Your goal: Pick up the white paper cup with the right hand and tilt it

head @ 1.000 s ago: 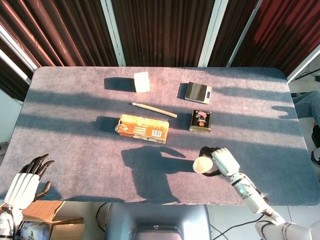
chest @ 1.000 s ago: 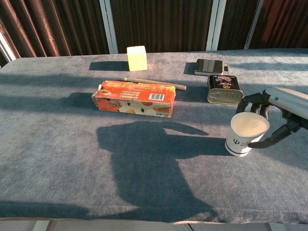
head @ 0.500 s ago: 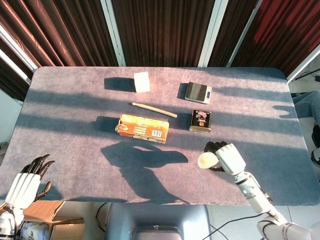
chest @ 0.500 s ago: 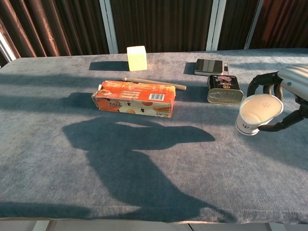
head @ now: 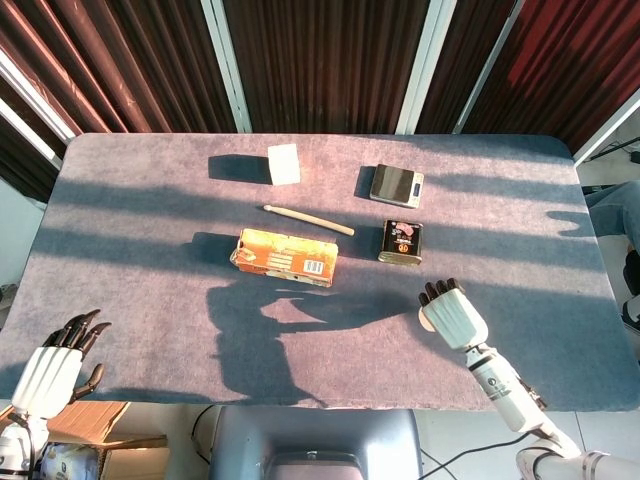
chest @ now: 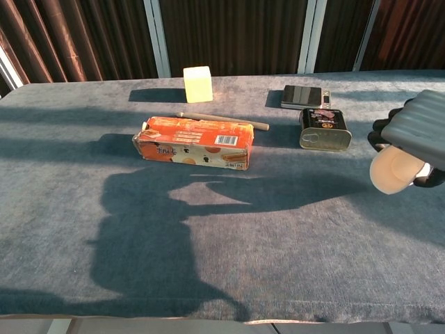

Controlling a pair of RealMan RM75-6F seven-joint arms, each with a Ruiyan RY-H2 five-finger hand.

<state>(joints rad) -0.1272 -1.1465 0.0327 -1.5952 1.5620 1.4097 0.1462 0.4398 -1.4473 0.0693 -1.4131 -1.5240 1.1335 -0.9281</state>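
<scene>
While the grey bench (head: 150, 290) fills the frame, the right hand (chest: 417, 136) at the right edge holds the white paper cup (chest: 391, 170) tipped on its side, mouth toward the camera, fingers wrapped around it. Centre: orange carton (head: 284, 257). Lower left: left hand (head: 48, 370), fingers spread, holding nothing. Upper centre: dark tin (head: 401, 241), pale cube (head: 284, 163).
</scene>
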